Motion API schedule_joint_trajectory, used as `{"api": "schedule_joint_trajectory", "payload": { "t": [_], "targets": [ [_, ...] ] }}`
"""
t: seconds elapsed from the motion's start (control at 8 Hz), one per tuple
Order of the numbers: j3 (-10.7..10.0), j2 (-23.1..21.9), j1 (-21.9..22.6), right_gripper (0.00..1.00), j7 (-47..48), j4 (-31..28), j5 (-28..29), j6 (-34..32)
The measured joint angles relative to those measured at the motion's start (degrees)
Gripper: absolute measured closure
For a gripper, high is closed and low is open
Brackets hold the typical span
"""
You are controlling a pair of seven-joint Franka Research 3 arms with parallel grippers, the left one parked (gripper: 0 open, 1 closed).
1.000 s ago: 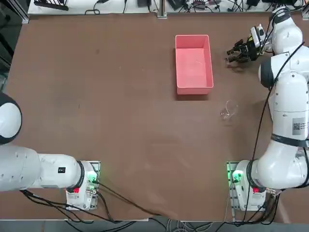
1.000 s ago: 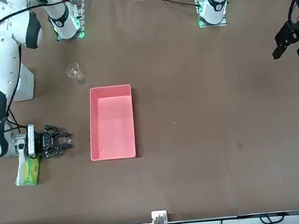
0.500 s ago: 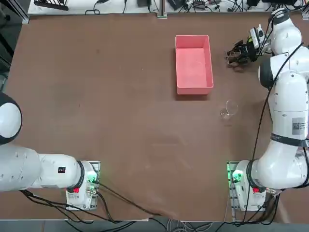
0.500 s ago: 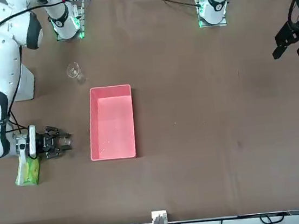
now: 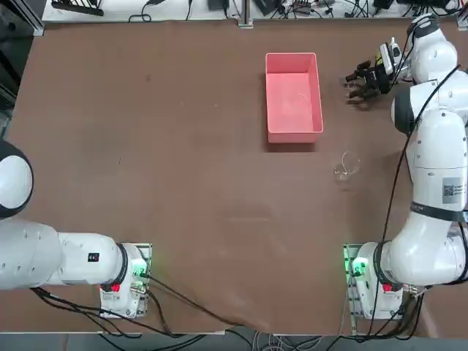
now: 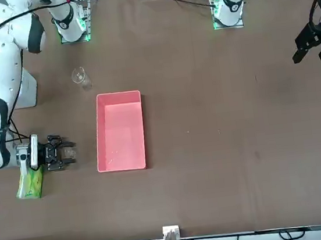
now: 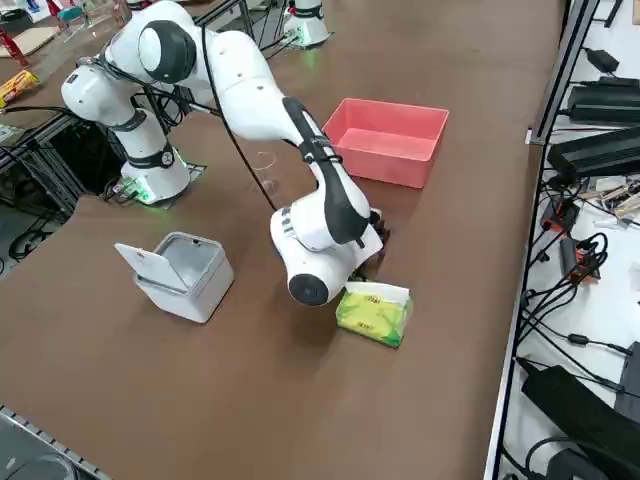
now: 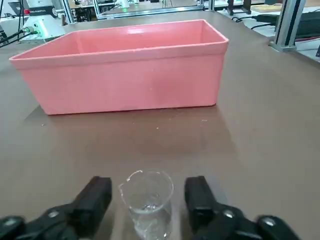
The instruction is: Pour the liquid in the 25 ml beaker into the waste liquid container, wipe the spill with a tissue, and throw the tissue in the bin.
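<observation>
Small beaker (image 8: 147,205): clear glass, upright on the desk (image 5: 183,146), standing between the two fingers (image 8: 95,200) of my right gripper (image 8: 148,187). I see a gap on either side of the glass, so neither finger touches it. Whether it holds liquid I cannot tell.

Right gripper (image 5: 358,82): jaws spread wide and holding nothing. It sits low over the desk, near the far right corner as seen from overhead, and points toward the pink tray. In the front view, the gripper (image 6: 65,154) lies beside the tray's long side and apart from it.

Pink tray (image 5: 268,95): shallow and rectangular, resting flat on the desk. In the wrist view, its long wall (image 8: 125,80) faces the beaker across a strip of bare desk.

Larger beaker (image 5: 346,166): clear glass, standing alone on the desk. It lies nearer my base than the tray and well apart from the gripper.

Tissue pack (image 7: 375,310): green, lying on the desk just behind my wrist.

Bin (image 7: 180,272): a pale grey box with its lid tipped open. It stands on the desk at my right side, apart from the tissue pack.
</observation>
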Motion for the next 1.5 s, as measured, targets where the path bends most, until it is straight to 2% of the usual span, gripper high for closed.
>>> {"api": "schedule_joint_trajectory", "payload": {
  "t": [0.12,0.75,1.25,1.38,1.5],
  "targets": [
    [0.0,0.2,0.0,0.01,-0.1,0.0,0.0,0.0],
    [-0.2,0.3,-1.2,0.00,-0.1,0.1,-0.3,0.1],
    [-0.7,0.0,-5.6,0.00,-1.0,1.6,-6.1,0.0],
    [-1.6,-0.5,-6.2,0.00,-1.1,2.6,-7.6,-0.5],
    [-3.9,-1.4,-6.2,0.00,-0.3,3.6,-8.2,-2.1]
  ]
}}
